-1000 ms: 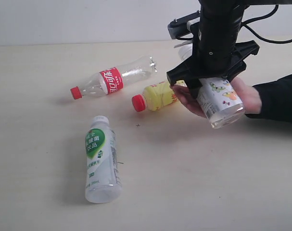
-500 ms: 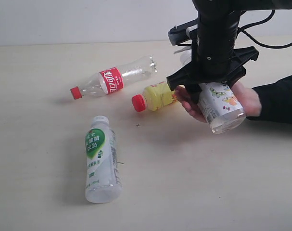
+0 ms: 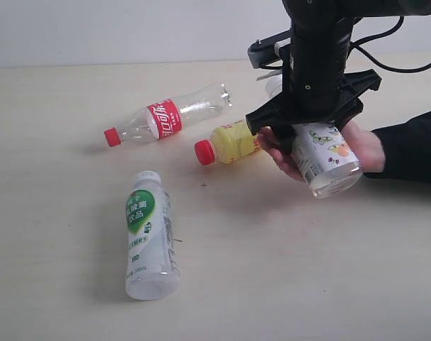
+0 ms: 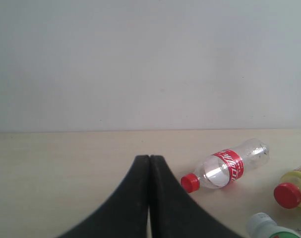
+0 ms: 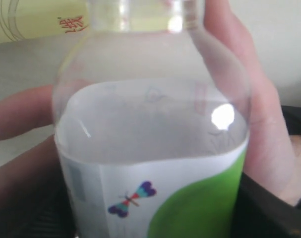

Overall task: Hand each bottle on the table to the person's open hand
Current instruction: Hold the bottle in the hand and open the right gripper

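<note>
Jaws around clear butterfly-label bottle (image 3: 329,160)

The desk (image 3: 66,305) is pale, matt and smooth, with a few dark specks. The red-label bottle (image 3: 165,117) is clear, glossy plastic, and the yellow bottle (image 3: 233,141) is shiny plastic too. The green-label bottle (image 3: 151,241) is milky plastic with a soft sheen. The butterfly-label bottle (image 5: 150,114) is clear and smooth with bright highlights and a slick label. The right gripper (image 3: 311,138) and left gripper (image 4: 149,198) look like matt black plastic. The sleeve (image 3: 414,145) is dark cloth.

Butterfly-label bottle (image 5: 150,129) close up in person's hand (image 5: 267,129) — yellow bottle (image 5: 36,20) beyond.
</note>
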Robot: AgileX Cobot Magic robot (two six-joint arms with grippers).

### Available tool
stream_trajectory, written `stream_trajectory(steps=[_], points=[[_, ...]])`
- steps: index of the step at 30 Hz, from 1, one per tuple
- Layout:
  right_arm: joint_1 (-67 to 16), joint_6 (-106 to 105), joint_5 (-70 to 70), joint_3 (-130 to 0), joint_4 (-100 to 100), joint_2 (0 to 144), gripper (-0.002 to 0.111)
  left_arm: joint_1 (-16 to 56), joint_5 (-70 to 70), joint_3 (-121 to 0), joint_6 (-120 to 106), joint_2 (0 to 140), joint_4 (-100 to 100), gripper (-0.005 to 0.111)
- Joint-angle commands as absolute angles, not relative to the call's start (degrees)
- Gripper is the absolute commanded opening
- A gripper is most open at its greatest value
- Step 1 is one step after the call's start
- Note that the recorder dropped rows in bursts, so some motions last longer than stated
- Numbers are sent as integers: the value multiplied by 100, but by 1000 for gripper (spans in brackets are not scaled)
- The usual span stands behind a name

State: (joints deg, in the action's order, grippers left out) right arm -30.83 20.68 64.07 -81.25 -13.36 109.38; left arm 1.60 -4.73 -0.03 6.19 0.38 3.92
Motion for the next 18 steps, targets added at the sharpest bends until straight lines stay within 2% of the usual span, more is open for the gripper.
stream_trajectory(steps=[1,6,18], points=[[-3061,2060,6335,-8145,-1428,10941,76,177,-466,0,642,0,389,0],[-3061,2060,6308,-8145,-1428,10941,82,177,-466,0,642,0,389,0],[-3061,2060,6226,-8157,-1514,10756,82,177,-466,0,642,0,389,0]])
